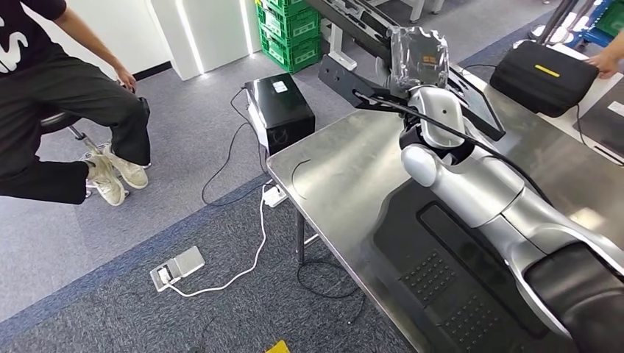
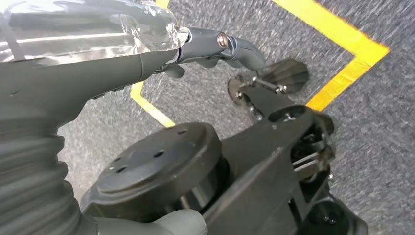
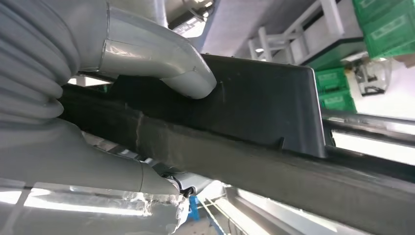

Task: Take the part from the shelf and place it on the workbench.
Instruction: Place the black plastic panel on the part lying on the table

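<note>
The part is a long black plastic strip (image 1: 346, 79) with a flat flange. My right hand (image 1: 418, 53), wrapped in clear film, grips it near its middle above the far side of the steel workbench (image 1: 342, 173). One end juts past the bench's left edge; the other end slopes down to the right (image 1: 486, 125). In the right wrist view the grey thumb (image 3: 161, 58) presses on the flange of the part (image 3: 259, 103), with the other fingers beneath the bar. My left hand (image 2: 147, 54) hangs over the carpet with fingers stretched out and nothing in them.
A black mat (image 1: 441, 283) lies on the near bench. A black case (image 1: 543, 75) sits far right, touched by a person's hand (image 1: 608, 63). On the floor: a black box (image 1: 279, 110), cables, a power strip (image 1: 176, 268). A seated person (image 1: 66, 95) is at left; green crates (image 1: 291, 29) stand behind.
</note>
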